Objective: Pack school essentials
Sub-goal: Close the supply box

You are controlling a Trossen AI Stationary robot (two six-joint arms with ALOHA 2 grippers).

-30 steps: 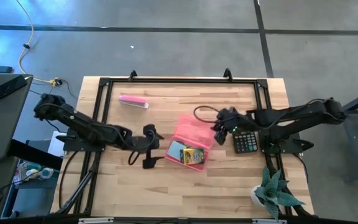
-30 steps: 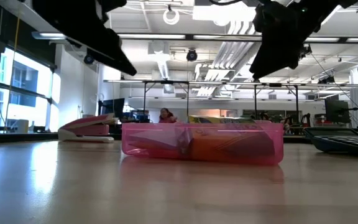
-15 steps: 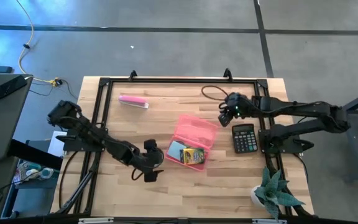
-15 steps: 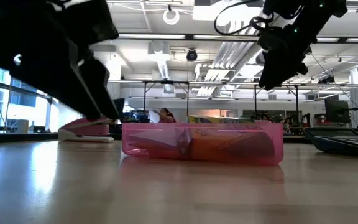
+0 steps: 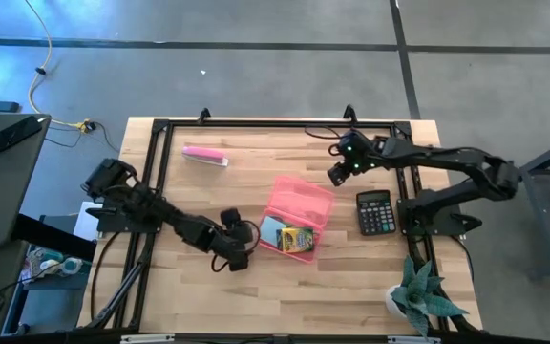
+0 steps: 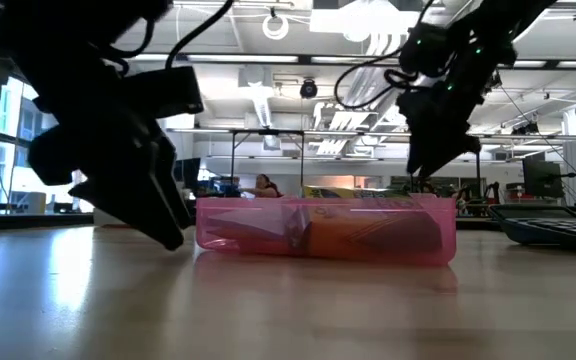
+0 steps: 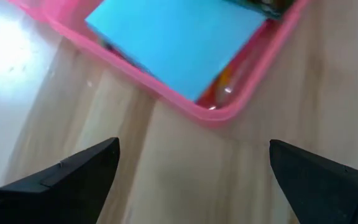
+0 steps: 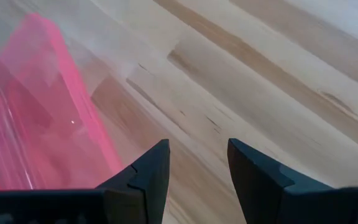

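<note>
Since a second ago I have swung my right end effector (image 5: pixel 339 174) away from the black calculator (image 5: pixel 376 212) toward the far side of the table (image 5: pixel 285 287); it now hangs at about one o'clock from the pink case (image 5: pixel 297 217), apart from it. My left end effector (image 5: pixel 240 250) has slid closer to the case and sits low at its eight o'clock, just beside its near corner.

My left fingers (image 7: pixel 73 171) are spread wide with nothing between them; past them I see bare wood and the rounded corner of the case. My right fingers (image 8: pixel 149 171) stand only a narrow gap apart, and nothing is held there either.

The case lies open near the middle of the table, its lid (image 5: pixel 303 199) laid flat toward twelve o'clock. In the tray, the light-blue square note pad (image 7: pixel 176 37) lies on top at the nine-o'clock side, and the small yellow-green box (image 5: pixel 298 240) lies just beside it at three o'clock. An orange-red pen (image 7: pixel 224 81) shows under the pad's edge. From table level, the case's contents are a reddish blur behind its translucent wall (image 6: pixel 326 233).

The calculator rests at three o'clock from the case, well apart. The pink oblong bar (image 5: pixel 204 155) lies at ten o'clock near the table's far edge. A potted plant (image 5: pixel 420 296) stands at the near right corner.
</note>
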